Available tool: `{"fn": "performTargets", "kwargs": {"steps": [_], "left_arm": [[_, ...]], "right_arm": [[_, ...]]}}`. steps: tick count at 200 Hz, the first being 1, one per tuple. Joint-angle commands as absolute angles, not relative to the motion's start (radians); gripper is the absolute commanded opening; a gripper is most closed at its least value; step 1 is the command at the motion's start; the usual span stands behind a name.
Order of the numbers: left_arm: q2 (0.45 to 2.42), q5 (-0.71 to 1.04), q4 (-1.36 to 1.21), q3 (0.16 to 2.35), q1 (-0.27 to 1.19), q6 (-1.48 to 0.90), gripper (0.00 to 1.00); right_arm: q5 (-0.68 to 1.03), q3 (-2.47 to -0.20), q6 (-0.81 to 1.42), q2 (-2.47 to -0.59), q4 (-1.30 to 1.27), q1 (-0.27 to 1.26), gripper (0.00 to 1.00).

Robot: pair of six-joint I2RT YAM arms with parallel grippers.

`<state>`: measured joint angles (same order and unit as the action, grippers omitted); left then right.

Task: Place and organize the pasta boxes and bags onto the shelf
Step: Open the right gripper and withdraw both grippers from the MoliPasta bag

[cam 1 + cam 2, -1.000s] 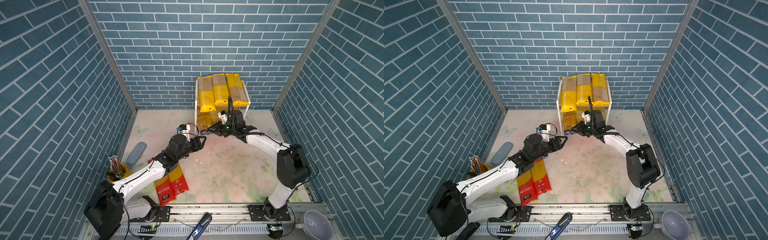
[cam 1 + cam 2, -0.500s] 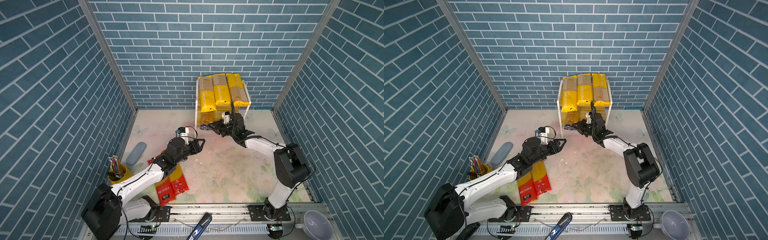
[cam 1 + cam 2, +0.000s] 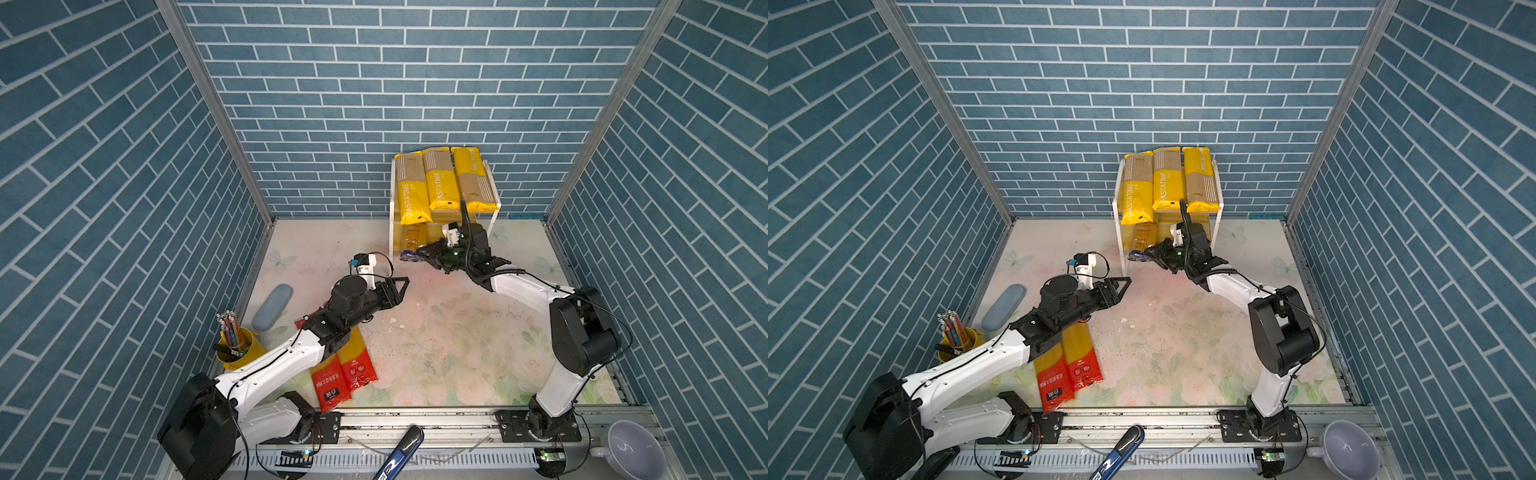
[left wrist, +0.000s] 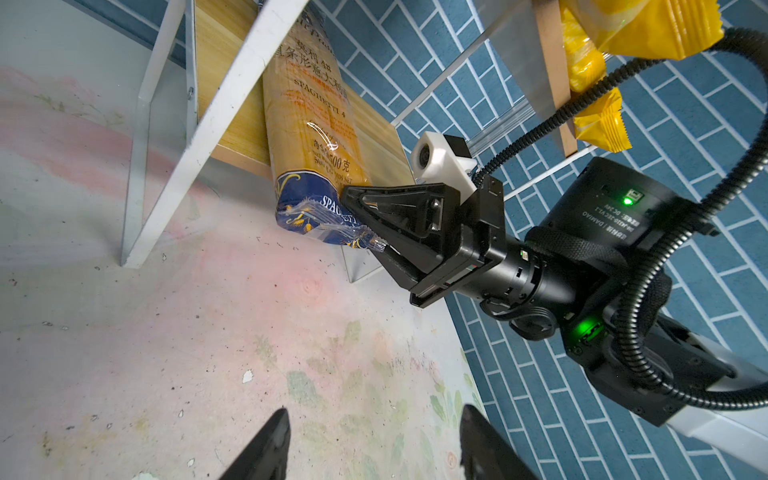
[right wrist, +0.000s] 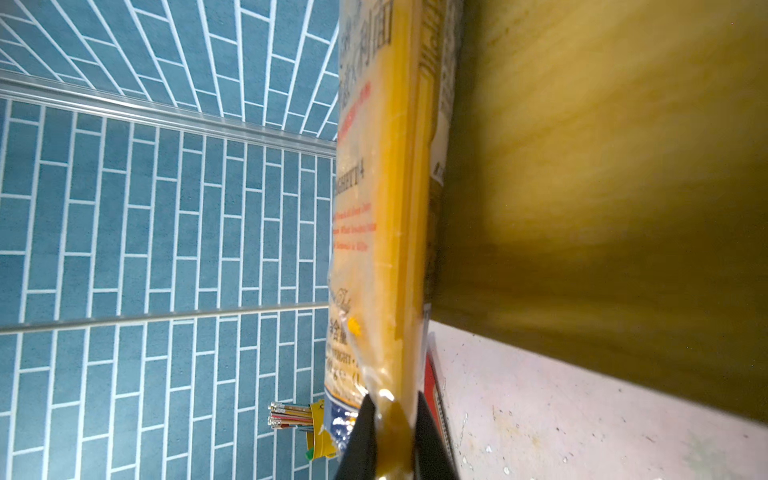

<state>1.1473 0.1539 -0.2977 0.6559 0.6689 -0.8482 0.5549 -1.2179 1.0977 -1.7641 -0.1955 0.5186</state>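
Right gripper (image 3: 423, 252): fingers closed on the blue end of the dark-blue-ended spaghetti pack (image 4: 316, 137). The pack lies on the lower board of the shelf (image 3: 391, 232), and its blue end apparently overhangs the front edge. Left gripper (image 3: 401, 286): fingers open, empty, above the tabletop (image 3: 436, 332). Three PASTATIME packs (image 3: 438, 183) occupy the upper board.

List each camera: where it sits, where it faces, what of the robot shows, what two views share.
Both top views: high at the front, looking down at the shelf; left arm and right arm show.
Left wrist: on the left arm, facing the shelf's lower board; open left jaws' tips, plus the right jaws shut on the dark-blue-ended pack.
Right wrist: on the right arm, looking along that pack; its own jaws pinch the end.
Shared: both wrist views show that pack.
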Motion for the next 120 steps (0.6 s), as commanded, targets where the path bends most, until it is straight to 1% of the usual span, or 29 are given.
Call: {"fn": "performTargets", "kwargs": {"steps": [1,28,62,79,87,108,120], "left_arm": [[1.150,0.147,-0.306,0.637,0.670,-0.839,0.66],[1.147,0.148,-0.301,0.642,0.670,-0.838,0.66],[1.126,0.138,-0.275,0.642,0.670,-0.827,0.66],[1.124,0.136,-0.266,0.642,0.669,-0.823,0.66],[1.124,0.135,-0.262,0.645,0.669,-0.820,0.66],[1.119,0.133,-0.247,0.659,0.667,-0.812,0.66],[1.110,0.127,-0.229,0.669,0.665,-0.800,0.66]], "right_arm": [[0.645,-1.291,1.036,-1.792,-0.127,0.522,0.00],[0.633,-1.325,1.047,-1.821,-0.132,0.528,0.00],[0.598,-1.331,1.015,-1.806,-0.084,0.527,0.00],[0.612,-1.311,1.018,-1.792,-0.112,0.527,0.16],[0.623,-1.307,1.017,-1.787,-0.123,0.526,0.22],[0.636,-1.291,1.018,-1.764,-0.143,0.528,0.31],[0.638,-1.271,1.018,-1.747,-0.147,0.528,0.34]]}}
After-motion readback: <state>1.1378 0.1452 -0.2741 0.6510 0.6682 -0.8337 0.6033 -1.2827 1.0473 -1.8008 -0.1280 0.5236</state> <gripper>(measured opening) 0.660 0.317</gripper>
